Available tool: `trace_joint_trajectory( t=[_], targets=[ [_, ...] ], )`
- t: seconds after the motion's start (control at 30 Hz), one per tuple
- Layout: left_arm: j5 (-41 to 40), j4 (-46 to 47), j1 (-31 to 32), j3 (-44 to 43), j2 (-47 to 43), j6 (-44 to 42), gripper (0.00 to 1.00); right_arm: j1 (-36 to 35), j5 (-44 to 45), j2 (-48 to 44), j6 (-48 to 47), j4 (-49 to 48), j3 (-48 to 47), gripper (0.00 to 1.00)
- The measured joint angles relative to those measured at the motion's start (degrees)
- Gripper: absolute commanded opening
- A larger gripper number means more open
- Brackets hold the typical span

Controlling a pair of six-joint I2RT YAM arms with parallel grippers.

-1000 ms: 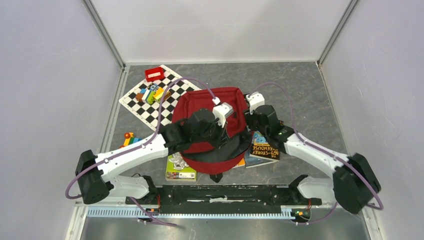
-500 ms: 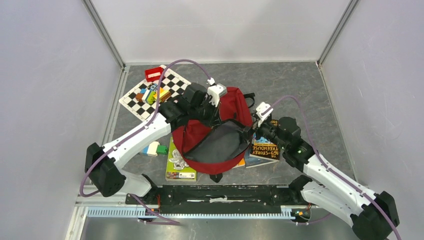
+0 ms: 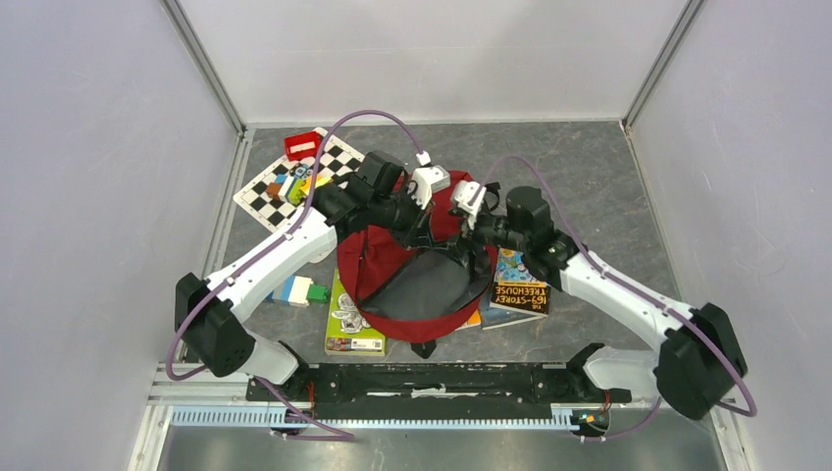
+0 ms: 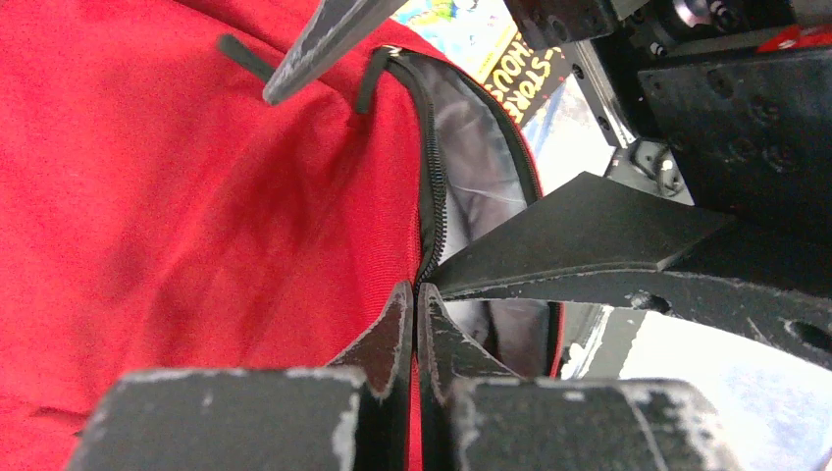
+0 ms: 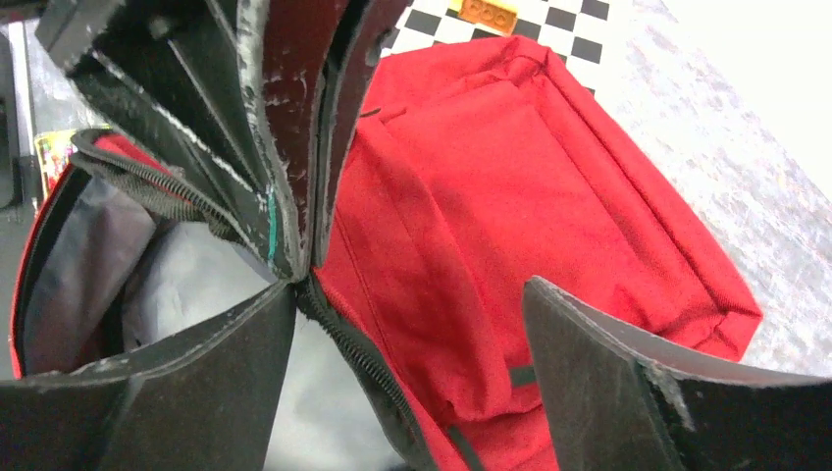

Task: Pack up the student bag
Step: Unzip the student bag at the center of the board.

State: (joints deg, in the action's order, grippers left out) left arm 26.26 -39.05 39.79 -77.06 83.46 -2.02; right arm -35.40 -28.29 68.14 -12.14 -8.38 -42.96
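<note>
Here, left gripper [image 4: 414,296] pinches student bag [image 3: 371,263] rim; right gripper [image 5: 410,290] spread alongside.

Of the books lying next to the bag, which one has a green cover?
The green book lies at the bag's left side; the dark book on its right has yellow letters.

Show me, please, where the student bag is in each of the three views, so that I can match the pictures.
Top external: the student bag lies at the centre, between the two arms, mouth open.
Left wrist: its red fabric fills the left half.
Right wrist: it fills the centre and right.
Shared landmark: the grey lining inside the open mouth, visible in all three views.
</note>
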Motion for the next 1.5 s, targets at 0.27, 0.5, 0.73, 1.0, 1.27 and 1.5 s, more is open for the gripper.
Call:
trace_joint_trajectory(
  t=[0.27,0.5,0.73,1.0,1.27,1.5],
  targets=[
    [1.01,-0.22,-1.75,-0.92,0.28,-0.66,0.02,-0.22,-4.17,8.37,-3.28,8.39,-9.20,0.69],
    [0.68,0.28,-1.81,-0.92,0.28,-0.48,0.07,-0.50,-5.40,8.41,-3.69,9.92,-7.32,0.00],
    [-5.29,3.67,-1.86,0.94,-2.03,4.24,0.91,-0.59,2.03,5.81,2.47,4.72,-2.97,0.00],
    [-19.34,6.47,-1.92,11.02,-15.91,11.93,1.00,-0.61,17.25,7.08,12.50,1.16,-3.48,0.00],
    [-36.74,4.59,-2.19,16.65,-26.23,19.82,1.00,-0.37,31.69,16.33,18.40,2.08,-10.67,0.00],
    [-38.10,2.14,-2.23,19.34,-30.36,25.38,1.00,0.04,41.27,24.98,19.91,2.80,-16.85,0.00]
  ],
)
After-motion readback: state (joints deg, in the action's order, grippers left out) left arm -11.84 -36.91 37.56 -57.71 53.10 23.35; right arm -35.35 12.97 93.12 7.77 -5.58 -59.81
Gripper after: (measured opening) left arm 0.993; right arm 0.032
